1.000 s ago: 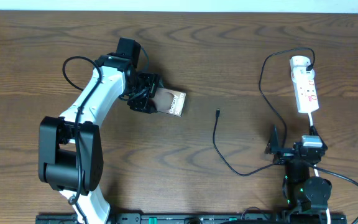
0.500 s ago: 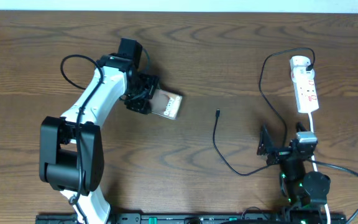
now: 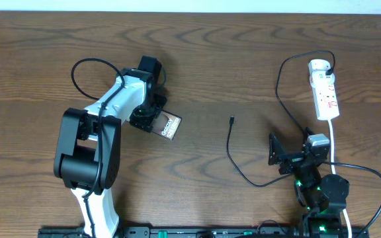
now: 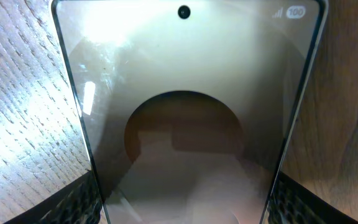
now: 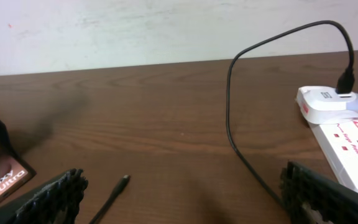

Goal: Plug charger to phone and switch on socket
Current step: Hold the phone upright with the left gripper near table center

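One phone [image 3: 167, 125], one charger [image 3: 229, 149], one socket [image 3: 325, 92]

"100" is picked out in a small pill at the far right corner of the phone [image 4: 185, 93] screen, beside signal bars, with the phone held between the fingers of the left gripper [image 4: 182, 202]. On the right wrist view, white lettering is caught low and far left of the right gripper [image 5: 182, 199]: "Ultra" is read, and the word before it is cut off, ending in "axy". Red print is spotted on the power strip [image 5: 347, 134] ahead and right of that gripper, too small to be read.
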Tool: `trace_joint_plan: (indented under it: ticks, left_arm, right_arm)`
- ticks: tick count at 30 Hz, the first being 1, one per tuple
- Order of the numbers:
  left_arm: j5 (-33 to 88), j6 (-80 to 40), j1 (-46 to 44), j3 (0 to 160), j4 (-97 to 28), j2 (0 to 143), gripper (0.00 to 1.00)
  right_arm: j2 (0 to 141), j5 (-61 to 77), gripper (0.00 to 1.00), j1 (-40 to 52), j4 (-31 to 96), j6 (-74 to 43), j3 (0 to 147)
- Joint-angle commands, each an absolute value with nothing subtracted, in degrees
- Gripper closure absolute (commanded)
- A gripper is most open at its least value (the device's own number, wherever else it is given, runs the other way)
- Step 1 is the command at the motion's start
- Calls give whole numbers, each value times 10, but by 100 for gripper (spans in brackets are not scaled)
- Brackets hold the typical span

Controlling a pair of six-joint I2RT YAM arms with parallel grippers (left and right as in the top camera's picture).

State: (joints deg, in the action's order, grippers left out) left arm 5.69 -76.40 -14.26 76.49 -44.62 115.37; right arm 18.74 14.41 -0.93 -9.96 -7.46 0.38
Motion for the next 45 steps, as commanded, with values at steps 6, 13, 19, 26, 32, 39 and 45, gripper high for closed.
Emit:
trace_joint_plan:
  ticks: [6,13,19,26,32,39,45]
  left_arm:
    - [13,-740,-142,762,-449,1167,93]
    - [2,-729,-142,756,-449,1174,92]
    - [11,-726,-142,754,-447,1187,92]
    - [69,-688,-142,754,-436,1209,92]
    - [69,-688,-142,754,-436,1210,83]
    - [77,-664,-142,754,-437,1210,93]
    - [113,-658,-132,757,-448,1203,93]
  right_arm:
    - [188,156,1,-7,-96,-83,3]
    - [188,161,1,-7,-97,-83,3]
    - [188,167,1,-7,-97,-84,3]
    - [188,171,1,-7,-97,-88,3]
    - [188,171,1,-7,-97,-88,3]
    - [188,171,1,-7,-97,-88,3]
    - [188,171,1,-7,-96,-88,3]
